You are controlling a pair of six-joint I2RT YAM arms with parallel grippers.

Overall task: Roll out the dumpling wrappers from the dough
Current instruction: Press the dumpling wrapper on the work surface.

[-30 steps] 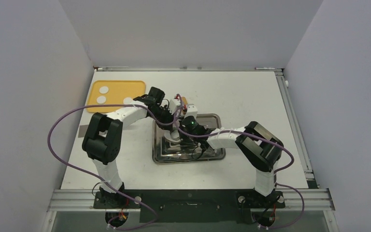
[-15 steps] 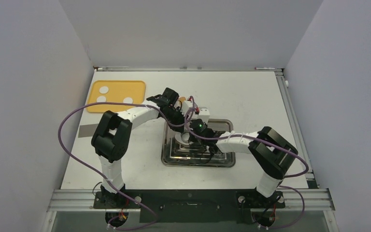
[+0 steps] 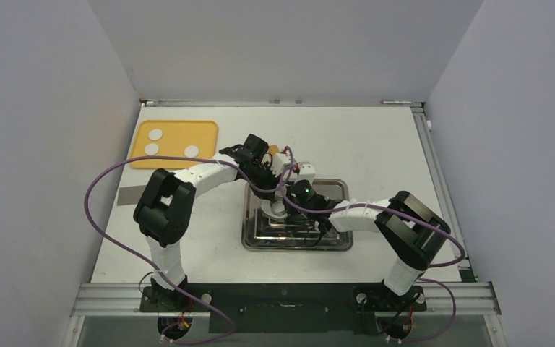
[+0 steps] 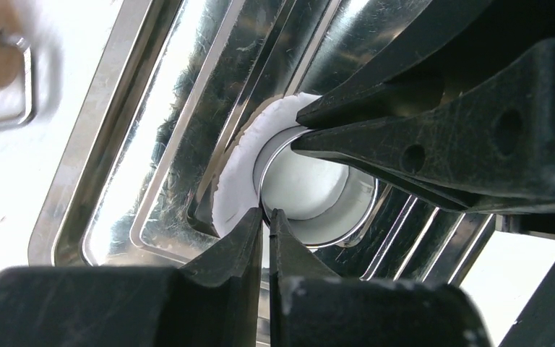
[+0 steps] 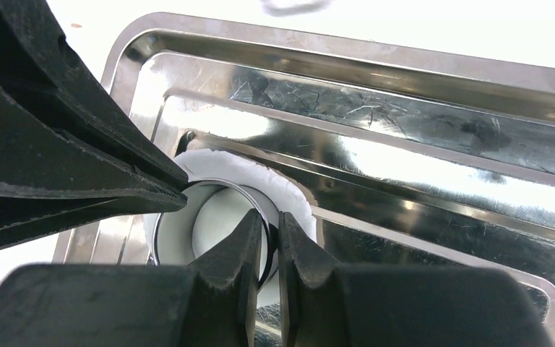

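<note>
A flattened white dumpling wrapper (image 4: 240, 163) lies in the steel tray (image 3: 338, 244), also in the right wrist view (image 5: 260, 173). A shiny metal ring (image 4: 332, 220) stands on it, with white dough inside. My left gripper (image 4: 266, 214) is shut on the ring's far wall. My right gripper (image 5: 271, 218) is shut on the ring's (image 5: 160, 238) right wall. Both grippers meet over the tray's left part (image 3: 277, 207). Three dough lumps (image 3: 152, 149) lie on the yellow tray (image 3: 206, 137) at the far left.
A small orange-brown object (image 3: 275, 150) lies just beyond the steel tray's far edge. A dark grey patch (image 3: 124, 196) lies on the table at the left. The cell's walls close in the table on three sides.
Over the last second the steel tray and both grippers shifted to the right together. In the last half second they barely moved.
</note>
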